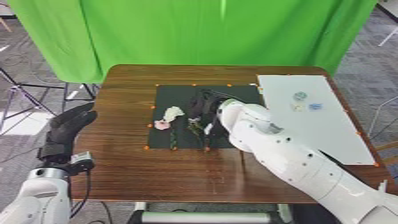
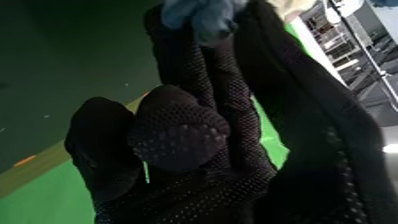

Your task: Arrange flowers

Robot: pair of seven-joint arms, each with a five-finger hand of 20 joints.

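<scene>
My right hand [image 1: 206, 104] is low over the dark mat [image 1: 164, 94], right of a white flower [image 1: 173, 113] and a pink flower [image 1: 162, 125], whose green stem [image 1: 173, 138] points to the near edge. Beside the hand lies another stem with leaves [image 1: 196, 126]. In the right wrist view, the right hand [image 2: 200, 185] has two fingers folded inward, with a bluish-white flower [image 2: 202, 17] against its fingertips; the grip on its stem is hidden. A cream bloom [image 2: 290, 7] is beyond. My left hand [image 1: 68, 127] stays beside the table's left edge, fingers straight.
A white board [image 1: 333, 132] covers the table's right side, carrying small green [image 1: 300, 95], blue [image 1: 316, 106] and cream [image 1: 298, 107] items. Orange markers dot the mat's border. Behind the brown table [image 1: 120, 170] hangs a green curtain [image 1: 213, 35].
</scene>
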